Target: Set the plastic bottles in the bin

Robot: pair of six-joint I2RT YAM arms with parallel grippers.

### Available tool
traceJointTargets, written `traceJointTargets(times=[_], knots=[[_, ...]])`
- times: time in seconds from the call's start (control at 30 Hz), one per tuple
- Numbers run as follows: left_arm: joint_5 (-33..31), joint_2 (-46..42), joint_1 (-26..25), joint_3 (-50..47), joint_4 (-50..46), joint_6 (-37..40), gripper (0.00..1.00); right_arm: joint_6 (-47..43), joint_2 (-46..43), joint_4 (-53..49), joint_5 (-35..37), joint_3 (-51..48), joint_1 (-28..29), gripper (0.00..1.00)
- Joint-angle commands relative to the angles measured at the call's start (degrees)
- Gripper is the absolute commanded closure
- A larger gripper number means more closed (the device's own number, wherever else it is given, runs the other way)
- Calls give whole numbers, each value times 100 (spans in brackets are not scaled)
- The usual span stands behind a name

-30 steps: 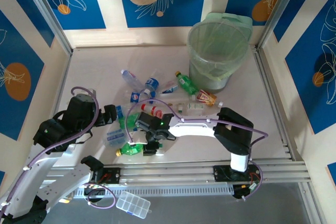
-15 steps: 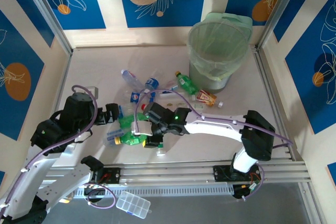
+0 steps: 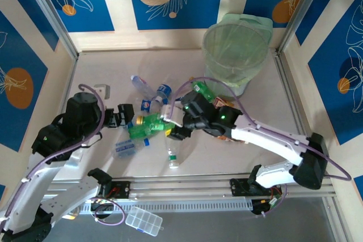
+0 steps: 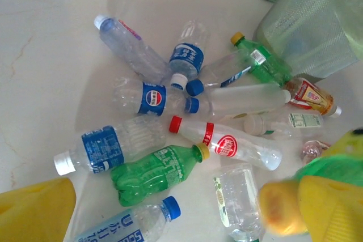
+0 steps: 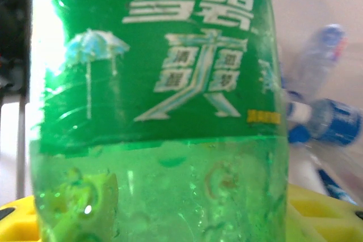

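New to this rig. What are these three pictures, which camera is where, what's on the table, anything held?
Two robot arms, each ending in a two-finger gripper, are bolted at the near edge of a table. The overhead picture looks down from behind them. The other two come from a camera on each wrist. A heap of plastic bottles lies mid-table: clear ones with blue or red labels, some green. At the back stands the bin, pale green with a bag liner. The right gripper is shut on a green Sprite bottle; its wrist camera sees the label close up. The left gripper is open, holding nothing, beside the heap.
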Motion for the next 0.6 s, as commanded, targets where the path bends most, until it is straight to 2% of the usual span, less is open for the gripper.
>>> traceJointTargets(times=[0.0, 0.27, 0.57], knots=[[458, 271, 62, -21, 215, 53, 0, 405, -414, -210, 41, 350, -400, 52], [1135, 1002, 51, -508, 388, 59, 0, 662, -496, -349, -130, 1323, -1559, 52], [1064, 1166, 48, -586, 479, 230, 1, 1436, 761, -801, 306, 3011, -3196, 52]])
